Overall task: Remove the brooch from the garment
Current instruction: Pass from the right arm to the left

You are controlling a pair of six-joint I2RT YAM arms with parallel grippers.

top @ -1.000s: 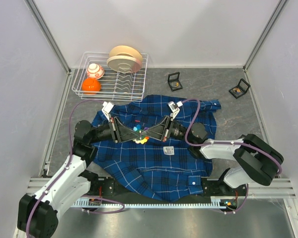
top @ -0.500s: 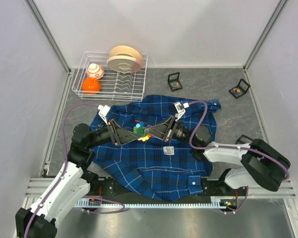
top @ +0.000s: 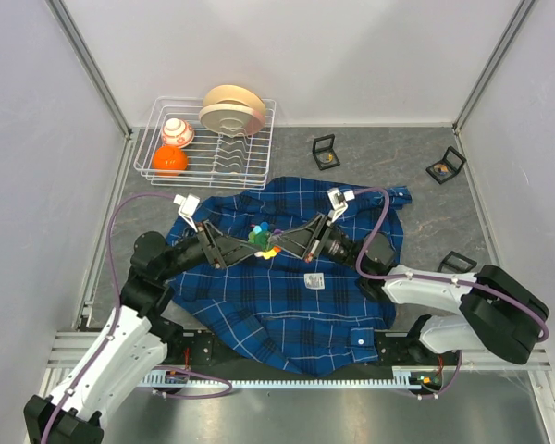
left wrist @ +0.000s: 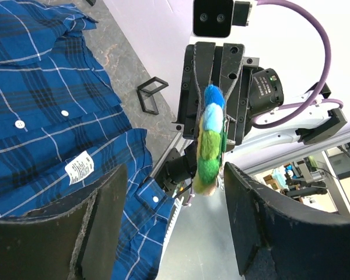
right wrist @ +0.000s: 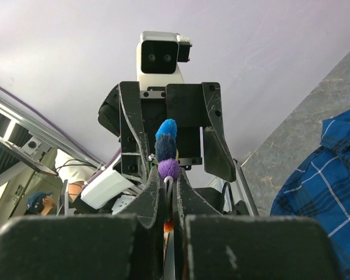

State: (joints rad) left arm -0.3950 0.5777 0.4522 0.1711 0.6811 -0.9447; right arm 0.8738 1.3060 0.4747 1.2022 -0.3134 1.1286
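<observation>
The brooch (top: pixel 265 242), a small cluster of coloured pom-poms in blue, purple, green and yellow, is pinched between the tips of my right gripper (top: pixel 277 244), which is shut on it. In the right wrist view the brooch (right wrist: pixel 166 149) pokes up past the shut gripper (right wrist: pixel 168 185). My left gripper (top: pixel 242 246) faces it from the left, open, its fingers (left wrist: pixel 99 224) wide on either side of the brooch (left wrist: pixel 210 143) without touching it. The garment (top: pixel 287 296), a dark-blue plaid shirt, lies spread on the table below both grippers; the brooch is held above the cloth.
A white wire dish rack (top: pixel 259 104) at the back left holds cream bowls (top: pixel 231 109), an orange bowl (top: pixel 169 159) and a white-and-orange bowl (top: pixel 177 131). Small black frames sit on the table at the back (top: pixel 326 149), back right (top: pixel 445 166) and right (top: pixel 457 262).
My left gripper has opened, let go of the brooch and drawn back to the left. The right gripper keeps the brooch and has shifted slightly right and away.
</observation>
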